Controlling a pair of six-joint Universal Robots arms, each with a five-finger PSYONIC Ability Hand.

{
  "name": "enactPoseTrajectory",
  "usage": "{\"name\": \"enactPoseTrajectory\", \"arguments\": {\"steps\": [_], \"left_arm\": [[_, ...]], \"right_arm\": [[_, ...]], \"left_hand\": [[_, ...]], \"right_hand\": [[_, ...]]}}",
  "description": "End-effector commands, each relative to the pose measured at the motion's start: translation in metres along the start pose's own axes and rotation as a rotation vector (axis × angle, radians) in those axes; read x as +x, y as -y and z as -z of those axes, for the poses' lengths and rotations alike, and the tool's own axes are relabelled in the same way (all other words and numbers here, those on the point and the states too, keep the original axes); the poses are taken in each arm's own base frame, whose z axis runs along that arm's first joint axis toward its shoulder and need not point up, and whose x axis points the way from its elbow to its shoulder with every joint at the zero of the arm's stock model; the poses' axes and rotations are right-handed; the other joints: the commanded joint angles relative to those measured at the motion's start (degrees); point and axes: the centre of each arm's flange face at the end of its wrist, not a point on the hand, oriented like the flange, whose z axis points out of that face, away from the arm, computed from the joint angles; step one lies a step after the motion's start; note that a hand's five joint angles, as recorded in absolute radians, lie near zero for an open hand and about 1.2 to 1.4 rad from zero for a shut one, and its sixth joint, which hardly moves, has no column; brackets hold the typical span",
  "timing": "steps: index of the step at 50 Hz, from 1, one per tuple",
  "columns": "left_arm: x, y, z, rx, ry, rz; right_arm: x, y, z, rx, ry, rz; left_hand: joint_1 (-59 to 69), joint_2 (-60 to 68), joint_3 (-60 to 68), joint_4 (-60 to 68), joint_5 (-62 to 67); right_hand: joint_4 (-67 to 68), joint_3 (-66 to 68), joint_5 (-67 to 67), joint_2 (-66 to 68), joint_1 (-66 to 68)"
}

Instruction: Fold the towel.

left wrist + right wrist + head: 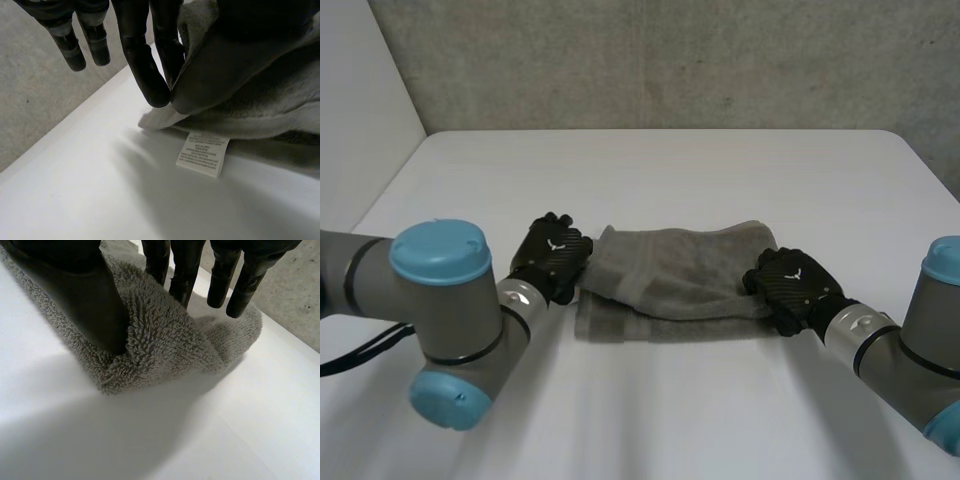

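A grey towel (670, 280) lies folded across the middle of the white table (650, 170). My left hand (552, 258) is at its left end. In the left wrist view, thumb and fingers (145, 70) pinch the towel's edge (160, 117), close to a white care label (202, 154). My right hand (792, 282) is at the towel's right end. There the thumb (90, 295) presses into the pile from one side and fingers (182, 275) from the other, bunching a ridge of towel (160, 335) between them.
A grey concrete wall (670, 60) stands behind the table's far edge. Bare table surface lies in front of the towel and beyond it. My two arms (440, 310) come in from the near corners.
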Motion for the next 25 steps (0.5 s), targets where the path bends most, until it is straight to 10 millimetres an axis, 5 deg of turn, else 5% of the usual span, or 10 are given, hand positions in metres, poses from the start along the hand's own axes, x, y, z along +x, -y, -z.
{"name": "enactPoseTrajectory", "arguments": {"steps": [1, 7, 25], "left_arm": [[0.013, -0.002, 0.03, -0.02, -0.043, -0.007], [0.03, -0.01, 0.04, -0.043, -0.087, -0.015], [0.026, -0.016, 0.041, -0.072, -0.06, 0.019]], "right_arm": [[0.001, 0.004, 0.004, 0.008, -0.001, 0.001], [0.005, 0.005, 0.01, 0.006, -0.01, -0.004], [0.014, -0.01, 0.016, -0.049, -0.037, 0.073]], "left_hand": [[3.0, 2.1, -2.4, -3.2, 1.5], [2.7, 1.7, -2.4, -3.2, 1.1], [1.7, 0.7, -2.4, -3.2, 0.1]], "right_hand": [[-4.4, -2.9, 1.6, 4.0, 3.1], [-4.4, -2.9, 0.1, 2.5, 1.5], [-4.4, -2.9, -20.2, -17.8, -18.8]]}}
